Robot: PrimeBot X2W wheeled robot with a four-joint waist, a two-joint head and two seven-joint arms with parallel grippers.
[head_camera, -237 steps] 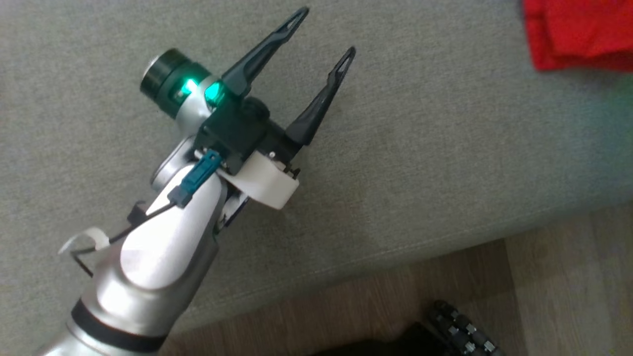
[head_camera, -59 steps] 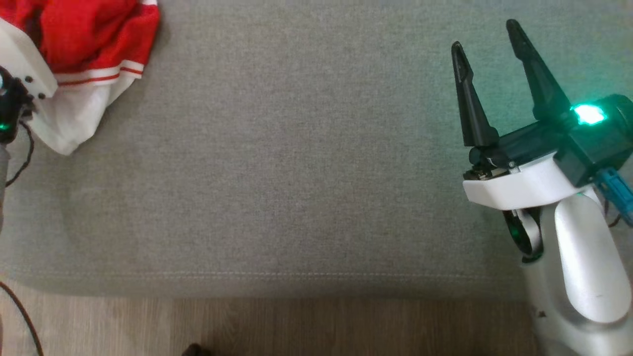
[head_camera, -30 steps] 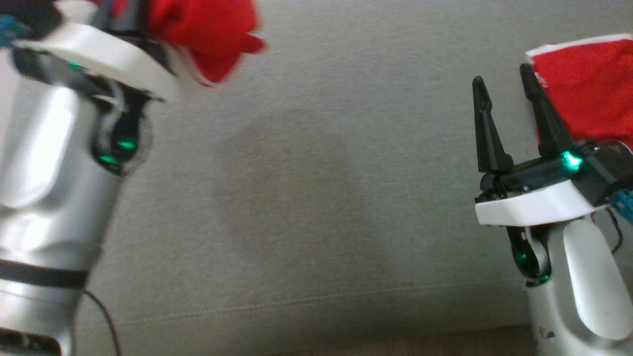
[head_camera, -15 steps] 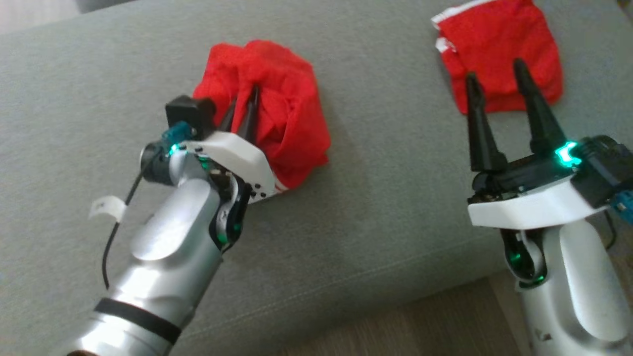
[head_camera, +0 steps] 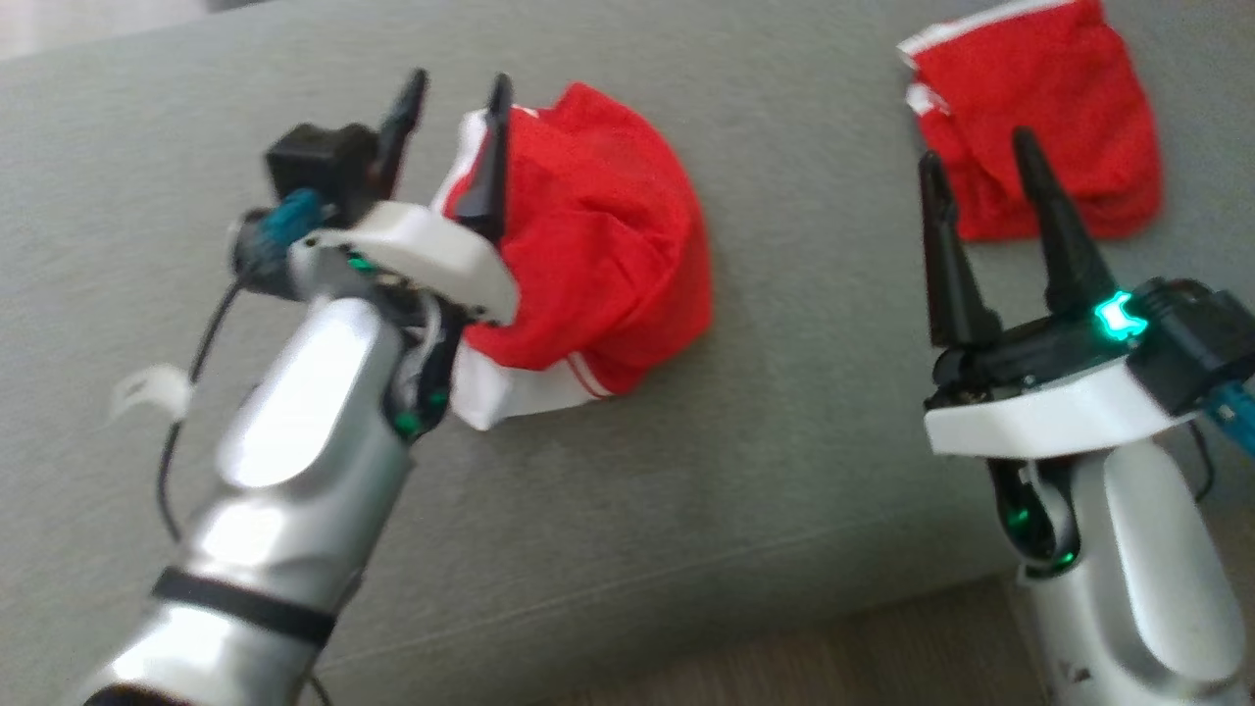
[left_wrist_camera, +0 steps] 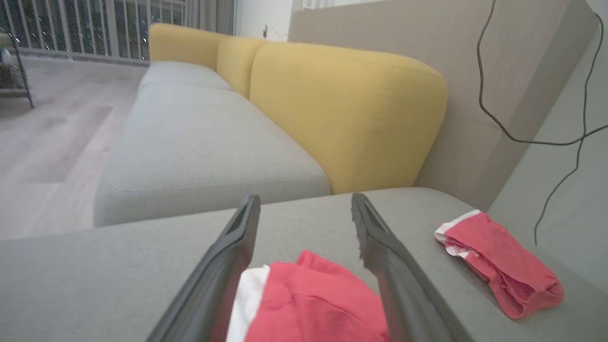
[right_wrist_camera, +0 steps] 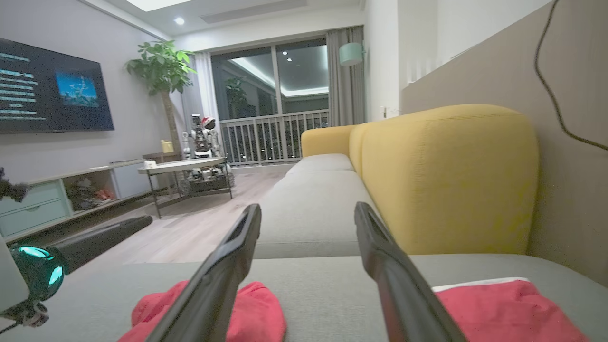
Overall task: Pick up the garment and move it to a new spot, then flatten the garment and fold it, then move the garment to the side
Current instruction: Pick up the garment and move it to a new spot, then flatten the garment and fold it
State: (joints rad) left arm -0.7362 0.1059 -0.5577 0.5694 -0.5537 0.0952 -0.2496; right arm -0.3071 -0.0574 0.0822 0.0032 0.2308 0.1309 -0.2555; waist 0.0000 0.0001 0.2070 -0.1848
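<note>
Jaws spread on left gripper [head_camera: 458, 86] over red garment [head_camera: 608, 245]; right gripper [head_camera: 974, 152] likewise spread.

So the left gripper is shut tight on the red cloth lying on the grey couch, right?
Not quite. The left gripper is open, not shut: its fingers stand apart above the red cloth, which lies loose on the grey couch. The left wrist view shows the gap plainly.
</note>
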